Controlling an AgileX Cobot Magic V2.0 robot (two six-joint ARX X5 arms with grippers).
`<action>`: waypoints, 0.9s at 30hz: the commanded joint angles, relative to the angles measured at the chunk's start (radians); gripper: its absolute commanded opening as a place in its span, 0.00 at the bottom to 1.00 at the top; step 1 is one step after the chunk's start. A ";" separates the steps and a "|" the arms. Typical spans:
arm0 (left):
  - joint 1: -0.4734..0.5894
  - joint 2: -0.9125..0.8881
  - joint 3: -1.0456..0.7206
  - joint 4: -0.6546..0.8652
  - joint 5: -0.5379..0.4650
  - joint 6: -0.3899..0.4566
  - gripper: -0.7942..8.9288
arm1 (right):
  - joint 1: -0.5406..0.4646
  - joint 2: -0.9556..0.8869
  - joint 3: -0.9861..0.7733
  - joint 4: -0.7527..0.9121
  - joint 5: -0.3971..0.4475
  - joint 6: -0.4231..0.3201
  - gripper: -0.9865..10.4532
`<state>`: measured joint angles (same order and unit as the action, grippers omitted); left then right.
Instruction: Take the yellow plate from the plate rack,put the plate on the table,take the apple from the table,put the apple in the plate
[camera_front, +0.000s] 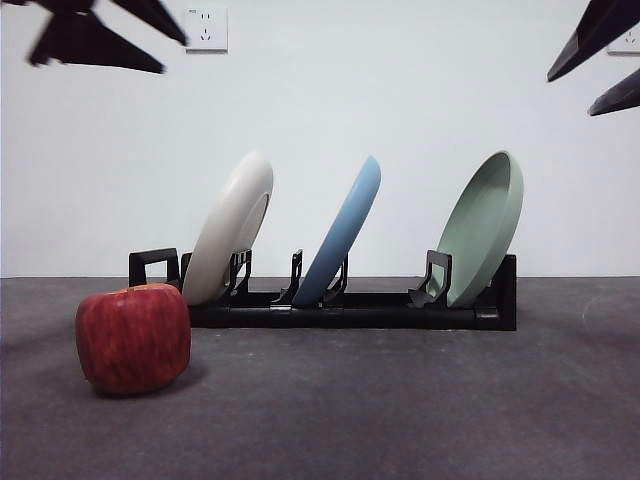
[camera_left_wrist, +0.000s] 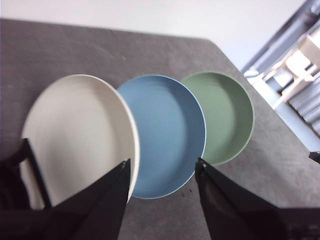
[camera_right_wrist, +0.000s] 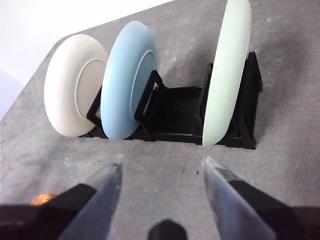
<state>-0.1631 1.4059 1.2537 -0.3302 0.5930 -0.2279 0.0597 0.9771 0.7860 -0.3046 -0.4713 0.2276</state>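
Observation:
The yellow plate (camera_front: 232, 225), cream and matte, leans in the left slot of the black plate rack (camera_front: 350, 305). It also shows in the left wrist view (camera_left_wrist: 75, 130) and the right wrist view (camera_right_wrist: 67, 85). The red apple (camera_front: 133, 337) sits on the table (camera_front: 400, 410) in front of the rack's left end. My left gripper (camera_left_wrist: 161, 167) is open, above and in front of the plates. My right gripper (camera_right_wrist: 162, 162) is open, in front of the rack (camera_right_wrist: 182, 112), apart from it. Both arms show only as dark tips at the front view's top corners.
A light blue plate (camera_front: 345, 235) stands in the middle slot and a pale green plate (camera_front: 485, 225) in the right slot. A white wall with a socket (camera_front: 206, 28) is behind the table. The rack's loop handle (camera_front: 153, 268) is at its left end.

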 joint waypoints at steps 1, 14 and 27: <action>-0.039 0.088 0.082 -0.065 -0.061 0.034 0.31 | 0.002 0.002 0.004 0.004 -0.001 -0.009 0.34; -0.159 0.373 0.271 -0.151 -0.216 0.083 0.31 | 0.002 0.002 0.004 0.004 0.001 -0.009 0.34; -0.164 0.391 0.271 -0.143 -0.226 0.101 0.07 | 0.002 0.002 0.004 0.004 0.006 -0.009 0.33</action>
<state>-0.3264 1.7931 1.5234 -0.4820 0.3729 -0.1410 0.0597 0.9771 0.7872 -0.3061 -0.4686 0.2272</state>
